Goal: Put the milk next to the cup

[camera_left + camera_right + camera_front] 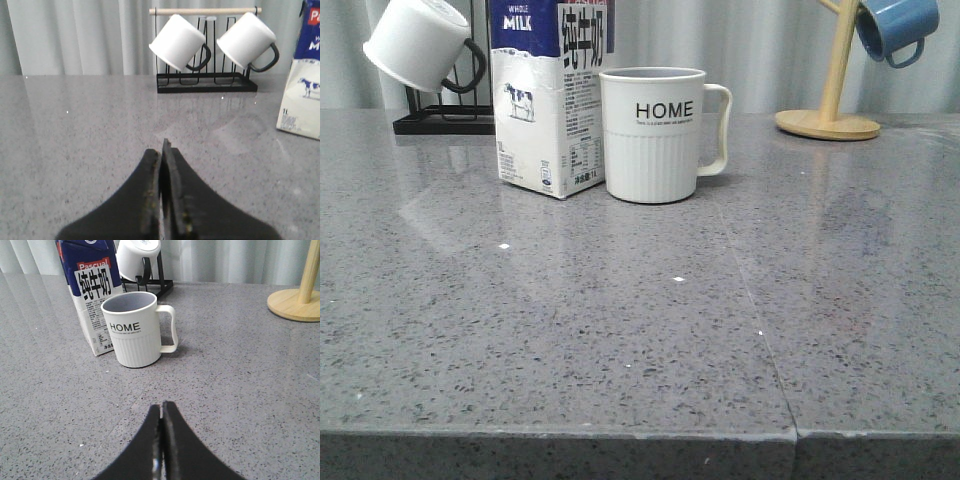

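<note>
The milk carton (548,95), white with a dark blue top band and a cow picture, stands upright at the back of the grey table, directly left of the white "HOME" cup (654,135), almost touching it. The cup's handle points right. Both also show in the right wrist view, the carton (92,300) and the cup (134,329). The carton's edge shows in the left wrist view (302,90). My left gripper (161,148) is shut and empty, well above bare table. My right gripper (162,405) is shut and empty, well in front of the cup. Neither gripper shows in the front view.
A black wire rack (206,82) with two white black-handled mugs (177,42) stands at the back left, behind the carton. A wooden mug tree (828,122) with a hanging blue mug (894,25) stands at the back right. A seam (760,330) runs through the tabletop.
</note>
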{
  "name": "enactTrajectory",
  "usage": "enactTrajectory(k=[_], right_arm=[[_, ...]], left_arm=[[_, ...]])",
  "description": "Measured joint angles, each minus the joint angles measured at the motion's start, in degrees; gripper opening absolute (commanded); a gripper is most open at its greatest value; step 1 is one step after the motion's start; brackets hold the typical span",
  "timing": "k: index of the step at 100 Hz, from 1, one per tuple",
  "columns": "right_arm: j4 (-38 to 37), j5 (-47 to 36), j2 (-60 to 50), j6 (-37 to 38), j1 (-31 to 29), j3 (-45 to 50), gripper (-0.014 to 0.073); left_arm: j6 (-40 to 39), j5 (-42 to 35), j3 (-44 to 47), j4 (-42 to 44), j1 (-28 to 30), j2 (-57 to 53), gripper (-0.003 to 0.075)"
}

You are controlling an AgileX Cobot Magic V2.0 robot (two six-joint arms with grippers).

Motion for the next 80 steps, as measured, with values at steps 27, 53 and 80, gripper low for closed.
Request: enactTrajectory(k=[27, 53, 80], right_arm=[[0.00, 0.00, 0.00, 0.00, 0.00, 0.00, -0.0066], [0.00, 0.09, 0.00, 0.00, 0.00, 0.00, -0.0066], [0.00, 0.09, 0.00, 0.00, 0.00, 0.00, -0.0066]], left_arm=[[0.00, -7.25, 3.51, 0.13, 0.00, 0.00, -0.0020], [0.00, -7.25, 3.51, 0.17, 0.00, 0.00, -0.0020], [0.00, -7.25, 3.51, 0.17, 0.00, 0.00, -0.0020]])
